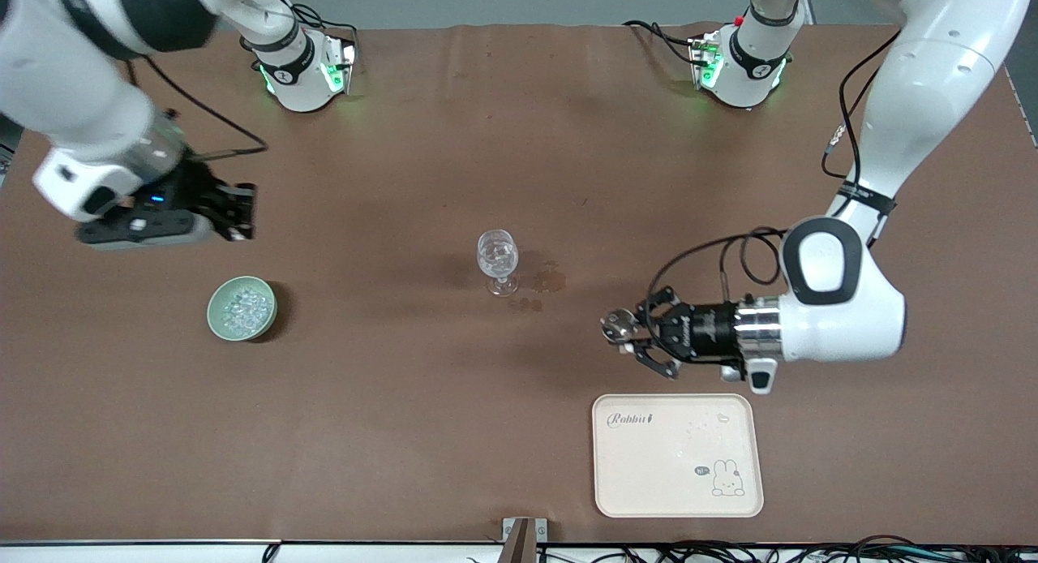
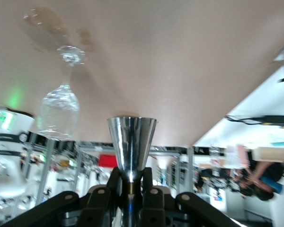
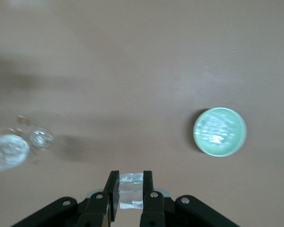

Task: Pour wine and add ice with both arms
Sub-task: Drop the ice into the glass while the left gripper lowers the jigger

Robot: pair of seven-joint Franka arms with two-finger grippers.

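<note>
Evidently the right gripper (image 3: 130, 191), clamped on an ice piece (image 3: 131, 187), hangs toward its own table end from the wine glass (image 1: 497, 259); the left gripper (image 1: 620, 328), nearer, pinches a metal cup (image 2: 131, 144).

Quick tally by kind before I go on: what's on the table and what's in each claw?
Wine glass: 1, standing mid-table
Green bowl of ice: 1
Cream tray: 1
Metal cup in the left claw: 1
Ice cube in the right claw: 1
Total: 5
</note>
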